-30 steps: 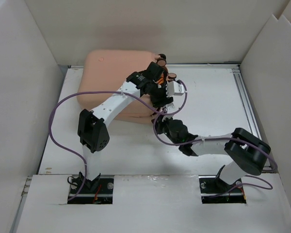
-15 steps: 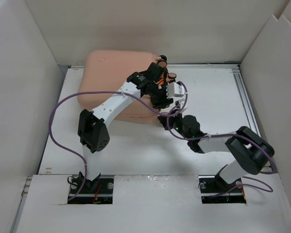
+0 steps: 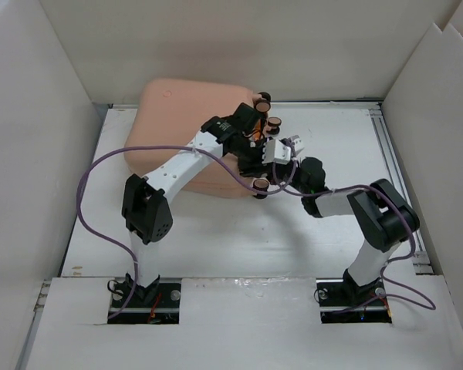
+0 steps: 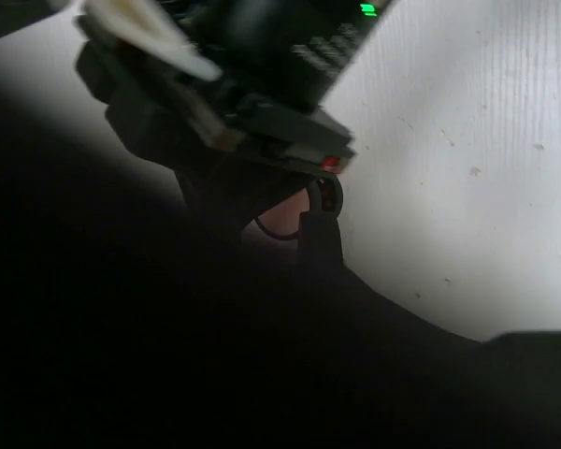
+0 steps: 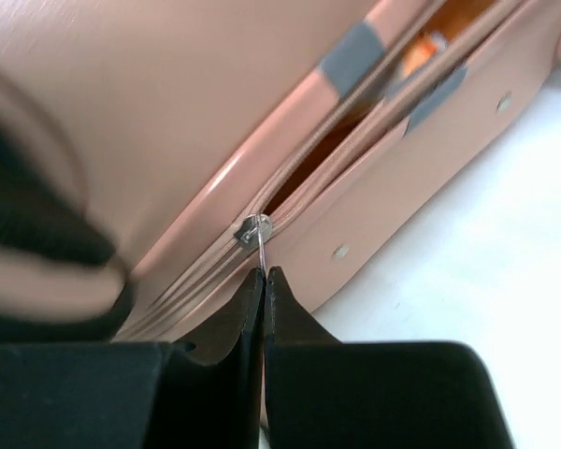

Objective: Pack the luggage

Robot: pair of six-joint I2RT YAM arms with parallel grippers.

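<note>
- Left of centre on the white counter (image 3: 339, 150): pale pink hard-shell luggage (image 3: 177, 116), rounded corners, small wheels (image 3: 262, 99) along its right edge, seam gaping slightly, orange showing inside, grey tape patches (image 5: 350, 56) beside the gap.
- Over that right edge, left pincer (image 3: 256, 163); partly spread.
- Rightmost, right pincer (image 5: 265, 281) pressed together, pinching the zipper pull (image 5: 260, 251).

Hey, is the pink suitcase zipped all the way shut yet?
Not fully: past the slider, the luggage seam gapes, showing orange inside. The right tool pinches the zipper pull.

The luggage (image 3: 177, 116) sits left of centre on the table (image 3: 347, 142).
</note>
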